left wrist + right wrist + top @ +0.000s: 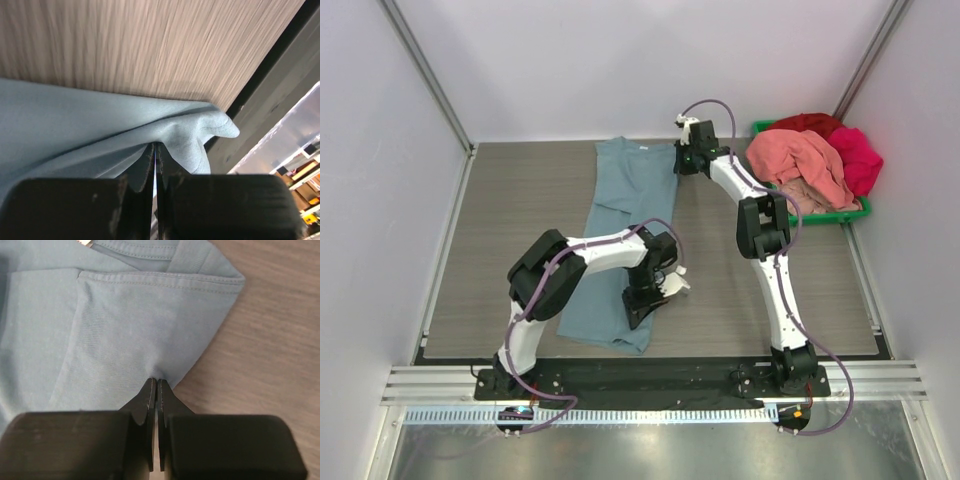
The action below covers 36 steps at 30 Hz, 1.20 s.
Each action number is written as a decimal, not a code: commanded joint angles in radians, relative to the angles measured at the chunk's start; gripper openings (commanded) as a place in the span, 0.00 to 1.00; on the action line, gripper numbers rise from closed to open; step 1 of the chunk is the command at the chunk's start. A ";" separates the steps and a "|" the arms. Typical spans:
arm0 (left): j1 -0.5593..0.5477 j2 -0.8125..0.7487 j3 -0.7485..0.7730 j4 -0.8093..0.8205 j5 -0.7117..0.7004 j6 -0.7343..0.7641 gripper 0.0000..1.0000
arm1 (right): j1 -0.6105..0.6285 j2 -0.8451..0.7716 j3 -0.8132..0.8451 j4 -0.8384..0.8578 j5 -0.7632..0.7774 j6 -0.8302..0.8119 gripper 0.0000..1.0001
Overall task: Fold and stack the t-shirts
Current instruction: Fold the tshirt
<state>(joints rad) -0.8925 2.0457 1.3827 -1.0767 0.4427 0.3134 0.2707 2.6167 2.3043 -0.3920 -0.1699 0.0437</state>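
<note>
We judge a fold under way: left gripper (154, 150) grasps the hem edge of the dusty blue-grey cloth t-shirt (620, 200), right gripper (158, 384) the shoulder edge. Next, both should let go.

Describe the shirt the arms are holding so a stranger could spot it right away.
Find the wooden table. Down its middle lies one long blue-grey shirt, alone on the wood. Its neighbours, a salmon shirt and a magenta shirt, are heaped in the green bin at the far right.
</note>
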 commanded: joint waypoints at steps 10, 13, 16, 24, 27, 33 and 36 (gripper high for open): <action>-0.066 0.169 0.280 0.011 0.122 -0.051 0.03 | -0.011 0.123 0.244 0.125 0.072 -0.015 0.04; -0.077 0.191 0.329 -0.012 0.139 -0.062 0.04 | -0.011 0.125 0.256 0.134 0.069 -0.005 0.04; -0.089 0.179 0.364 -0.029 0.149 -0.073 0.05 | -0.011 0.099 0.224 0.131 0.061 0.002 0.04; -0.086 -0.167 0.267 -0.057 -0.057 -0.103 0.06 | -0.011 -0.157 0.040 0.087 -0.005 0.035 0.34; -0.074 -0.321 0.202 -0.049 -0.175 -0.115 0.10 | -0.010 -0.320 -0.089 0.071 -0.011 0.060 0.58; 0.127 -0.453 0.098 0.035 -0.286 -0.345 0.21 | 0.004 -0.641 -0.399 0.007 0.004 0.013 0.65; 0.272 -0.487 0.084 0.084 -0.266 -0.492 0.48 | 0.004 -0.771 -0.544 -0.039 0.007 -0.014 0.65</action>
<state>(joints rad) -0.7368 1.5547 1.4963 -1.0611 0.2173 0.0219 0.2676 1.9480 1.8626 -0.3794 -0.1619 0.0639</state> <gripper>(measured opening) 0.433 0.652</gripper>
